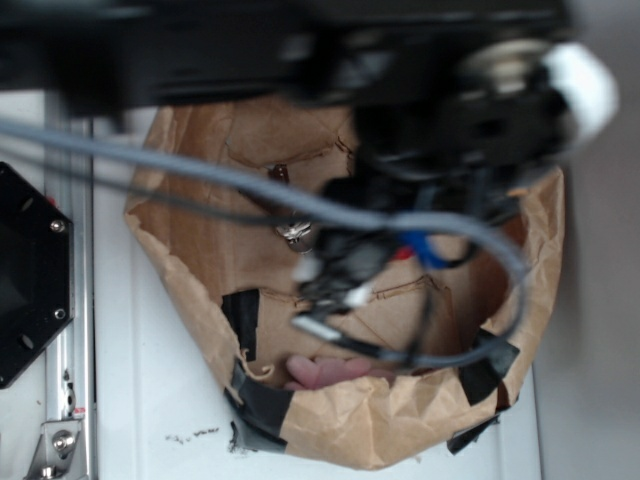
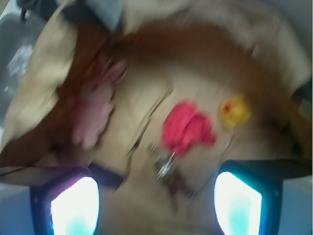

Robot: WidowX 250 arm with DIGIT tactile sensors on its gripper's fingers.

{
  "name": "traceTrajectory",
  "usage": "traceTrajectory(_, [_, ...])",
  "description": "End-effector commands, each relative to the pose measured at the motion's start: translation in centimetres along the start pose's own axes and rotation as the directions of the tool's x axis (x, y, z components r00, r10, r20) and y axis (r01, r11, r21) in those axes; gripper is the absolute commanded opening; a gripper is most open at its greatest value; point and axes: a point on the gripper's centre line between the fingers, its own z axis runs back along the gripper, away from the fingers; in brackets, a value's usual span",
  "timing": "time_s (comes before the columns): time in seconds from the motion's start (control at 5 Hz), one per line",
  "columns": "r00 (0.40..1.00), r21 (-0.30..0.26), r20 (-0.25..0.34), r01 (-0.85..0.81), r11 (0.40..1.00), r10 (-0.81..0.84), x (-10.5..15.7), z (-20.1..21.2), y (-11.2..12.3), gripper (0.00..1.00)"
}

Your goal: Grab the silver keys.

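The gripper (image 2: 156, 200) is seen spread apart in the wrist view, with nothing held between its fingers (image 2: 73, 208). It is positioned above the floor of a paper bag (image 1: 330, 425). The keys (image 2: 165, 165) are found lying on the bag floor between the fingers, just beside a red cloth (image 2: 186, 128). A yellow item (image 2: 234, 111) and a pink item (image 2: 95, 115) are noted nearby; blur obscures further detail.
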Motion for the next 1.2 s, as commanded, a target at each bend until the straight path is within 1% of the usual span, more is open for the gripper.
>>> traceTrajectory(0.0, [0.863, 0.173, 0.096, 0.476, 0.862, -0.496, -2.1, -0.3, -1.9, 1.00])
traceTrajectory(0.2, [0.864, 0.163, 0.061, 0.486, 0.859, -0.501, -2.5, -1.0, -1.5, 1.00])
traceTrajectory(0.4, [0.888, 0.144, 0.022, 0.451, 0.881, -0.459, -1.7, -2.8, -0.1, 1.00])
traceTrajectory(0.6, [0.874, 0.130, 0.018, 0.479, 0.868, -0.485, -2.2, -4.3, -0.2, 1.00])
traceTrajectory(0.8, [0.854, 0.113, 0.062, 0.508, 0.854, -0.516, -2.7, -5.5, -0.1, 1.00])
traceTrajectory(1.0, [0.840, 0.051, 0.078, 0.534, 0.844, -0.536, -3.0, -6.1, 0.1, 1.00])
